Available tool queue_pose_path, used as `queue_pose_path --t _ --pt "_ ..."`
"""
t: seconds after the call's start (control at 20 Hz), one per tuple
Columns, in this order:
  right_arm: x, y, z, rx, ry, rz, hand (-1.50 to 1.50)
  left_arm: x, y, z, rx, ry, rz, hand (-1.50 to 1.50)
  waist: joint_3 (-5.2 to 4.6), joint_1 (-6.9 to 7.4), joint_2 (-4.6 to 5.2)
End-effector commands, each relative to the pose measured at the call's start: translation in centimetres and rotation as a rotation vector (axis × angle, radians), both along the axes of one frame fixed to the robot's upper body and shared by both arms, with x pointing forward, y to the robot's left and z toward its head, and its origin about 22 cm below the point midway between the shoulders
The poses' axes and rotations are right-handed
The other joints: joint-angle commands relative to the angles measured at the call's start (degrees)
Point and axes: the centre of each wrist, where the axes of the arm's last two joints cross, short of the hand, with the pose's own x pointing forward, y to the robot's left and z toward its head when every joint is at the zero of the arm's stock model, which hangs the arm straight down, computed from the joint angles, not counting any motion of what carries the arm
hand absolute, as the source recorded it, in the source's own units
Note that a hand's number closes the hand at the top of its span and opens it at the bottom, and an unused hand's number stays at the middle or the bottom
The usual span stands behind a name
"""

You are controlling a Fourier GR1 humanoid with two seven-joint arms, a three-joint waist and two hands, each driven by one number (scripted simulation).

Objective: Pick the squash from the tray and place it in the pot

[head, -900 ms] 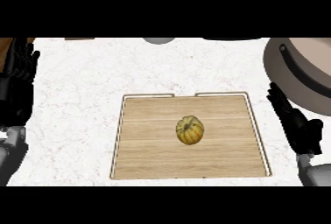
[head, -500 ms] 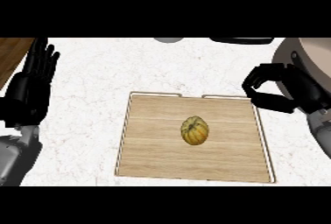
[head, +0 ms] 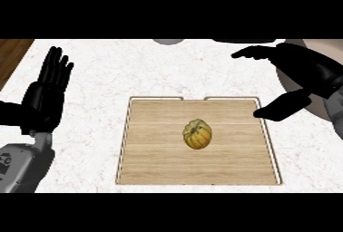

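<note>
A yellow-green ribbed squash (head: 198,133) lies near the middle of the wooden tray (head: 147,167) on the white counter. My right hand (head: 305,68) hovers above the tray's upper right corner, open, with fingers spread toward the left and the thumb (head: 281,106) hanging low; it does not touch the squash. At the left side my left hand (head: 47,93) stays open with fingers pointing up, well off the tray. A sliver of the pot (head: 328,45) shows behind the right hand at the upper right edge.
A grey round object (head: 167,41) peeks in at the top edge. A brown wooden strip (head: 12,56) borders the counter at the upper left. White counter surrounds the tray on all sides.
My right hand has moved up and inward from the right edge, opening wide over the tray's upper right corner. The left hand shifted slightly inward with fingers upward. The squash has stayed in place.
</note>
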Motion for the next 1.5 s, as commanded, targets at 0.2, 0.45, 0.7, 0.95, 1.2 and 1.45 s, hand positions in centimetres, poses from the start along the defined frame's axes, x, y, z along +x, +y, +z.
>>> queue_pose_path --t 0.2,0.45,0.7,0.95,1.2,1.45 --pt "-0.8 6.9 2.1 -0.352 0.133 0.085 -1.50 0.1 0.1 -1.2 -0.025 0.015 -0.023 0.00 0.05 -0.30 -0.03" --pt "-0.6 12.1 1.5 -0.492 0.237 0.102 -1.50 -0.5 0.7 -0.2 -0.009 0.008 -0.020 0.00 0.10 0.14 -0.21" --pt "0.1 16.8 -1.2 -0.570 0.303 0.081 -1.50 0.3 -0.9 -0.5 -0.005 0.008 -0.014 0.00 0.12 0.10 -0.06" --pt "0.2 18.6 -3.6 -0.612 0.373 0.038 -1.50 -0.4 -1.0 -1.8 -0.005 0.008 -0.004 0.00 0.13 -0.46 -0.22" --pt "2.0 15.5 -3.9 -0.613 0.456 0.007 -1.50 -0.2 0.3 -1.6 0.003 0.025 -0.002 0.00 0.17 -0.86 -0.13" --pt "-0.7 16.3 -8.8 -0.590 0.434 0.036 -1.50 -0.1 -0.5 -2.9 -0.022 0.029 -0.001 0.00 0.21 -1.06 -0.05"
